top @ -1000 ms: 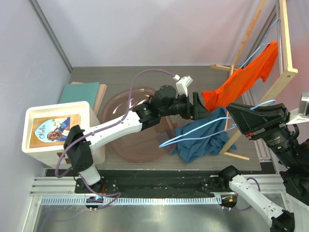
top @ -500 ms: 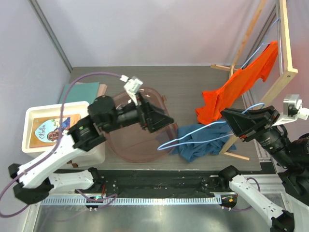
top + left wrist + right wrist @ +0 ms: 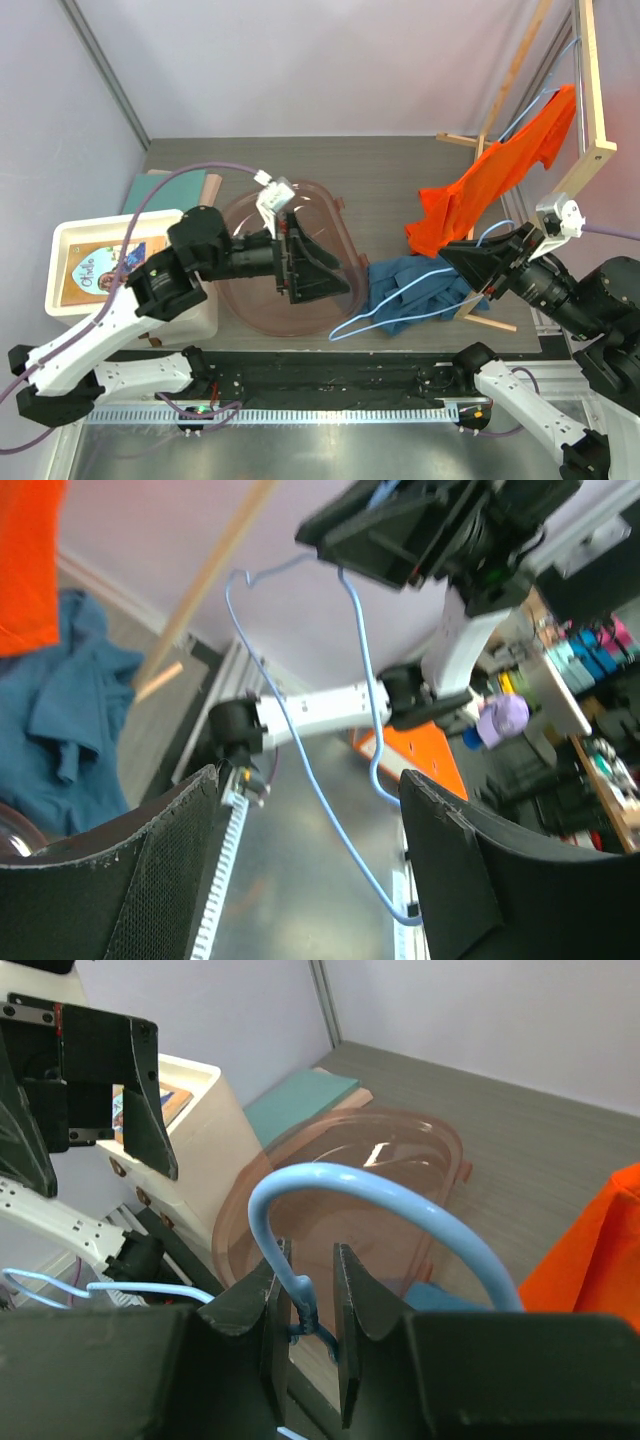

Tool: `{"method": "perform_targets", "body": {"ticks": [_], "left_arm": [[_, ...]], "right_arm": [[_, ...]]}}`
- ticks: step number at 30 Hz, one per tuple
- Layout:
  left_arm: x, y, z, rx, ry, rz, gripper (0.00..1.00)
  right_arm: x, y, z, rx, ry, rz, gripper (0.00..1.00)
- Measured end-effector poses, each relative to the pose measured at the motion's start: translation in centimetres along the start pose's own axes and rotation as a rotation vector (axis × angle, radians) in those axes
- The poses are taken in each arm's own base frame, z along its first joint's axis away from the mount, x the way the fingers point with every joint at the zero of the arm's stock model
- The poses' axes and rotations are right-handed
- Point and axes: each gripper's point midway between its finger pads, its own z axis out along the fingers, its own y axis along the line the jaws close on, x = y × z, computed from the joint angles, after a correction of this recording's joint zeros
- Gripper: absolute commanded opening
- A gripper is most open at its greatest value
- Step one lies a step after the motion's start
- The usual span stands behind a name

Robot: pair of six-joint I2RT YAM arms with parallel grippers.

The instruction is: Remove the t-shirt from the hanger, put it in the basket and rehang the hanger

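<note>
The blue t-shirt (image 3: 405, 290) lies as a loose heap on the table at the foot of the wooden rack (image 3: 590, 100), below the orange t-shirt (image 3: 490, 180) that hangs from the rack's top bar. It is soft, light cloth that will sag, fold and drag rather than keep any shape, so I judge it best taken by pinching a raised fold or the collar edge, not by pushing at the flat of it. The light blue wire hanger (image 3: 340, 1175) is the stiff part: thin, springy and smooth, likely to twist or slide in a loose grip. The right gripper (image 3: 310, 1272), just in front of the rack, is clamped on the wire at the base of the hook, which looks the firmest place to hold it. From there the frame reaches away from the rack across the heap. In the left wrist view the wire looks bare, but whether a corner is caught in the cloth I cannot tell. The left gripper (image 3: 310, 775) hovers well apart from the rack, jaws spread wide and holding nothing.
</note>
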Motion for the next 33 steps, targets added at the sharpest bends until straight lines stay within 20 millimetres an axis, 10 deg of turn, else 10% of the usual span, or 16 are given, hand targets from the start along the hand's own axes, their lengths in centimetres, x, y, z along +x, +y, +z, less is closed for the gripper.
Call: {"method": "perform_targets", "body": {"ticks": [16, 25, 33], "left_arm": [[5.6, -0.1, 1.7, 0.05, 0.206, 0.12, 0.74], [6.5, 3.0, 2.1, -0.124, 0.232, 0.183, 0.35], [5.3, 4.6, 2.6, -0.217, 0.167, 0.192, 0.38]], "right_arm": [[1.5, -2.9, -0.1, 0.203, 0.11, 0.123, 0.01], [1.4, -3.4, 0.2, 0.236, 0.104, 0.167, 0.01], [2.2, -3.8, 0.5, 0.254, 0.118, 0.181, 0.01]]}}
